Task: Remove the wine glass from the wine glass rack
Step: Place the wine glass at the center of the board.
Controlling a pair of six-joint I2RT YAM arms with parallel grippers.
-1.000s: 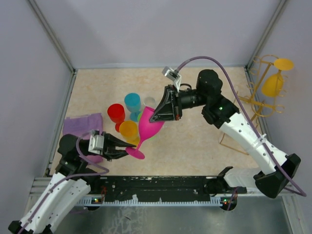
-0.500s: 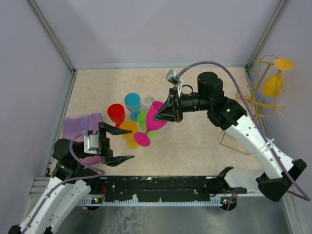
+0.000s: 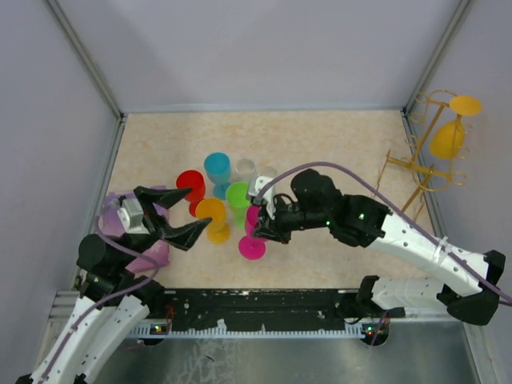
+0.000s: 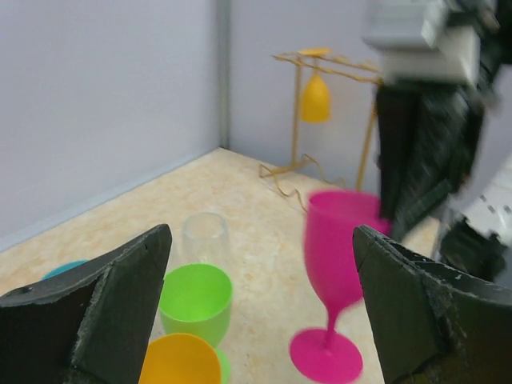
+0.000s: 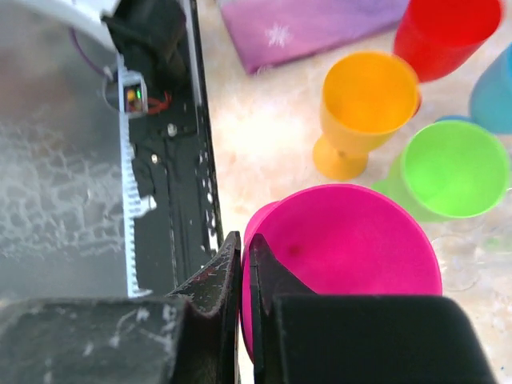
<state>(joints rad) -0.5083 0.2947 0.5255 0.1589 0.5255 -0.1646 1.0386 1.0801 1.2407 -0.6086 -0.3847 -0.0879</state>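
Right gripper [image 3: 260, 228]: jaws clamped on rim of pink wine glass [image 3: 252, 248], upright above table [image 3: 336, 144] by near edge. Left gripper [image 3: 182, 213]: jaws wide apart, empty.

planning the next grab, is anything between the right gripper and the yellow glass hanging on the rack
Nothing stands on the table between them. But the right gripper is shut on the pink glass at its rim and would need to let go first. The yellow glass hangs upside down in the rack.

Pincer [image 5: 244, 240] pinching pink wine glass [image 5: 352, 248] rim, orange glass [image 5: 368, 104], green glass [image 5: 456, 168] (upright)
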